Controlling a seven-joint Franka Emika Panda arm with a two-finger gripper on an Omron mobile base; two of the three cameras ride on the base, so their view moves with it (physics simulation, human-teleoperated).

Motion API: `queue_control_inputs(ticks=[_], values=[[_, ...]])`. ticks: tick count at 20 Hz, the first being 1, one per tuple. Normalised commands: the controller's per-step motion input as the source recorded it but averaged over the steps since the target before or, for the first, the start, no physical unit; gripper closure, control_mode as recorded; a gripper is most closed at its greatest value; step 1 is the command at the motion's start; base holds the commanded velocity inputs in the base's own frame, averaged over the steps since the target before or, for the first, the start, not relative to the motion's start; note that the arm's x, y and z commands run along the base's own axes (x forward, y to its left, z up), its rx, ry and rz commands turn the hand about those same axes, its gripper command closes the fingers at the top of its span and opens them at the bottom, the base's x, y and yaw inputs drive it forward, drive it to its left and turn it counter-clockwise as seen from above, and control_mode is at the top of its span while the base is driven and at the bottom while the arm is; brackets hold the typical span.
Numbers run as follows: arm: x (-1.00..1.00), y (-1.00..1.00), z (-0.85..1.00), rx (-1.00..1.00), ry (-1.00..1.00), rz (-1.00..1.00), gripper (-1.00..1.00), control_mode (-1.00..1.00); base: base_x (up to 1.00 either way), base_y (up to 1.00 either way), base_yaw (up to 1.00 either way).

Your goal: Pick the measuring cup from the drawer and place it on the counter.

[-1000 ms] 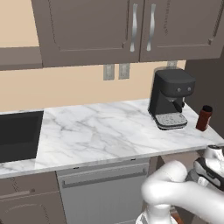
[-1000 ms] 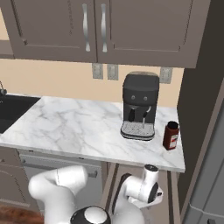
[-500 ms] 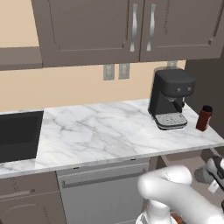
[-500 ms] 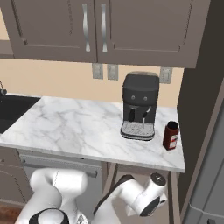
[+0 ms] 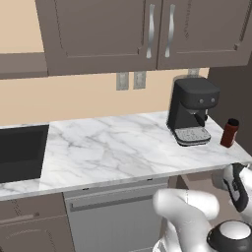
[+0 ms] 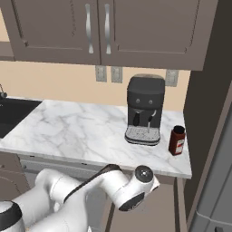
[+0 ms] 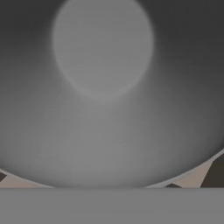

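The measuring cup (image 7: 103, 87) takes up nearly all of the hand view; I look straight down into its dark grey inside, with the round bottom pale near the top. My gripper (image 5: 237, 186) hangs below the edge of the counter (image 5: 113, 147) at the far right, right over the cup. The cup's rim covers my fingers, so their spacing is hidden. A strip of the taupe drawer (image 7: 199, 174) shows past the rim, and the drawer box (image 6: 156, 210) lies under the arm's wrist.
A black coffee machine (image 5: 192, 110) stands on the counter's right end, with a dark red bottle (image 5: 229, 133) beside it. A dark sink (image 5: 19, 152) lies at the left. A grey front panel with a bar handle (image 5: 113, 204) sits under the counter.
The arm has moved a little towards the counter's edge, and in the right base view the wrist has shifted a little to the left. The things on the counter have not moved.
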Motion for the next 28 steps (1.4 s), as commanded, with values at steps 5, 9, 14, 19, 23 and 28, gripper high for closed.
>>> queue_control_inputs(ticks=[5,9,14,19,23,28], values=[[0.98,0.45,1.0,-0.07,0.05,0.22,1.0,-1.0,0.0,0.0,0.0],[1.0,0.5,1.0,-0.01,0.03,0.24,1.0,-1.0,0.0,0.0,0.0],[1.0,0.67,0.97,-0.01,0.13,0.2,1.0,-1.0,0.0,0.0,0.0],[1.0,0.93,0.12,-0.14,0.39,0.11,1.0,-1.0,0.0,0.0,0.0],[1.0,0.63,-0.66,-0.12,0.44,0.14,1.0,-1.0,0.0,0.0,0.0],[1.0,0.16,-0.8,-0.03,0.13,0.1,1.0,-1.0,0.0,0.0,0.0]])
